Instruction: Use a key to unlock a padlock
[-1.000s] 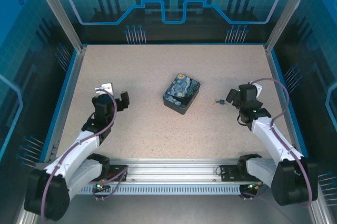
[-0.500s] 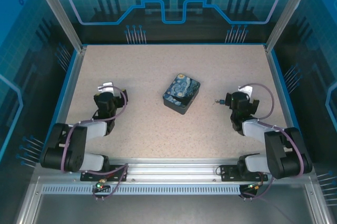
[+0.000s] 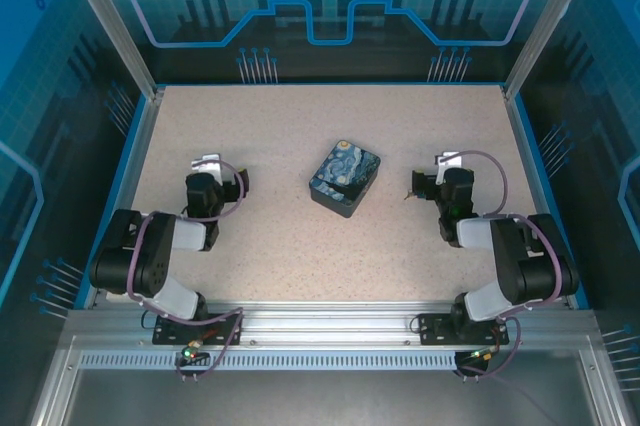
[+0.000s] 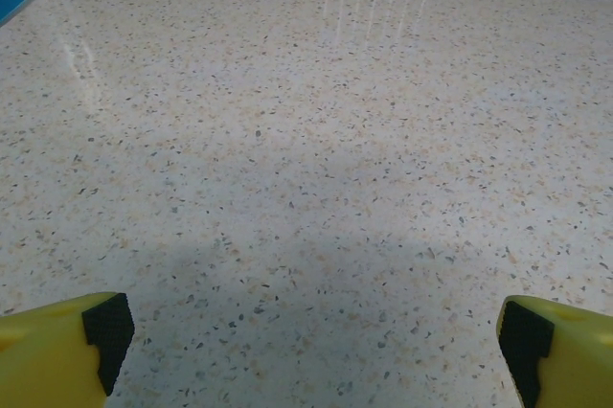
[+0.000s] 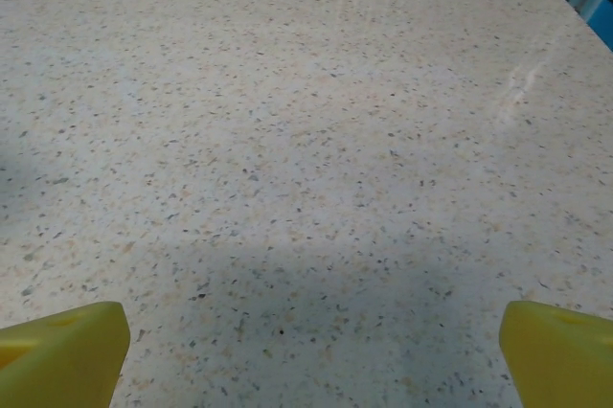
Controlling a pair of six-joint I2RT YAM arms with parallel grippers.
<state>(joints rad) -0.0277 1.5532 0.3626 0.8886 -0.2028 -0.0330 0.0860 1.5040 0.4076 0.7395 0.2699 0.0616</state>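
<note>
In the top view the padlock (image 3: 408, 194) is a tiny dark speck lying on the speckled bench (image 3: 280, 126), right of centre. It sits between the box (image 3: 345, 178) and the right arm, just beside that arm's near finger. Whether the two touch cannot be told at this size. The key cannot be made out apart from the padlock.

The box, printed in blue and yellow, lies near the middle of the bench, turned at an angle to its edges, well apart from both arms.

The left gripper (image 4: 311, 355) is spread wide, its yellow fingertips (image 4: 57, 351) in the lower corners of the left wrist view with bare bench between them. The right gripper (image 5: 311, 355) is also spread wide and holds nothing, its yellow fingertips (image 5: 62, 351) at the bottom corners of the right wrist view.

Both arms are folded low, one at the left and one at the right of the top view.
</note>
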